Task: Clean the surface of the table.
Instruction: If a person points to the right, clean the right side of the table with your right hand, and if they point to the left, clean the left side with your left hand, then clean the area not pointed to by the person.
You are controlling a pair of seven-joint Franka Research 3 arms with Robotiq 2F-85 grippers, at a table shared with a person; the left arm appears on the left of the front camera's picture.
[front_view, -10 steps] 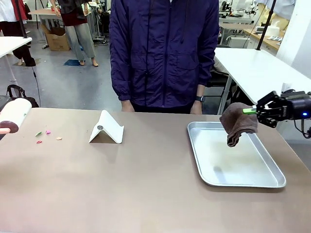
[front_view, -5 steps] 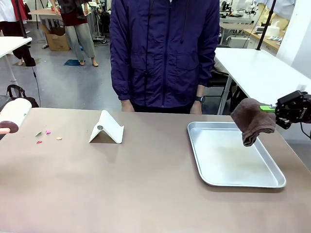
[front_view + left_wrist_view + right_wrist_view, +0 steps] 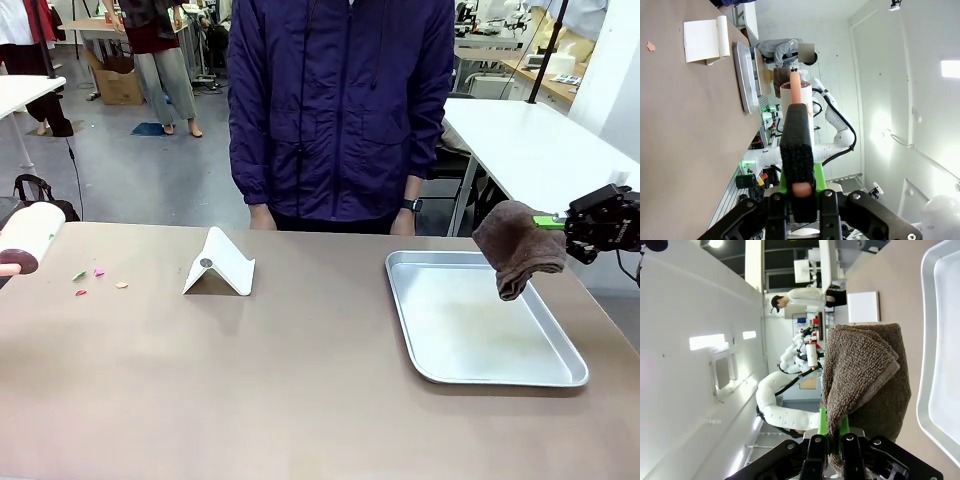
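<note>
The brownish table (image 3: 280,380) carries a few small coloured paper scraps (image 3: 98,272) near its far left. At the left edge a white lint roller (image 3: 30,233) hangs above the table. In the left wrist view my left gripper (image 3: 799,196) is shut on its black-padded pink handle, with the roller (image 3: 795,95) at the far end. My right gripper (image 3: 562,223) is shut on a brown towel (image 3: 520,246), which droops over the far right part of a silver tray (image 3: 560,372). The right wrist view shows the towel (image 3: 865,375) pinched between the green pads of that gripper (image 3: 836,434).
A white folded stand (image 3: 220,264) sits left of centre near the far edge. A person in a dark blue jacket (image 3: 340,110) stands at the far side, hands down by the table edge. A white-topped table (image 3: 540,150) lies behind on the right.
My right gripper has carried the towel to the right and slightly up, from over the tray's middle to its far right side. In the last half second it barely moved.
</note>
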